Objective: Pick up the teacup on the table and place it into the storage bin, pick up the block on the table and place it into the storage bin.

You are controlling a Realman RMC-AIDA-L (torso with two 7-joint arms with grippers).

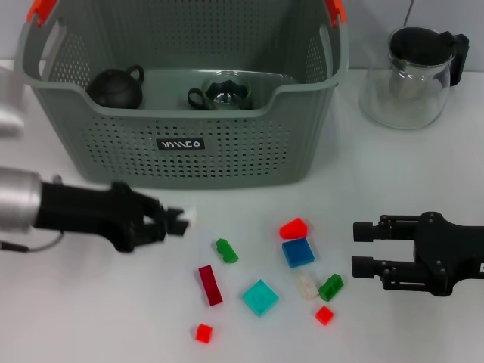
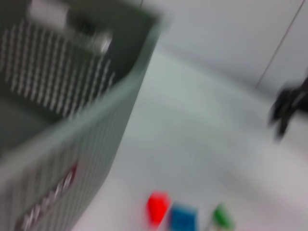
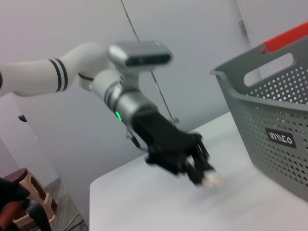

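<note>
On the white table [image 1: 91, 302] we see the storage bin [image 1: 227, 144] at the far side. Inside it sit a dark teapot [image 1: 116, 87] on the left and the teacup [image 1: 221, 92] near the middle. A glass pitcher [image 1: 412, 76] stands right of the bin. Small blocks lie scattered near us: a red block [image 1: 293, 228], a blue block [image 1: 298, 252], a teal block [image 1: 260, 297] and others. Our left gripper [image 1: 184, 221] hangs in front of the bin, clenched around a small white block [image 3: 211, 180]. Our right gripper [image 1: 364, 249] rests at the right of the blocks, fingers spread and holding nothing.
</note>
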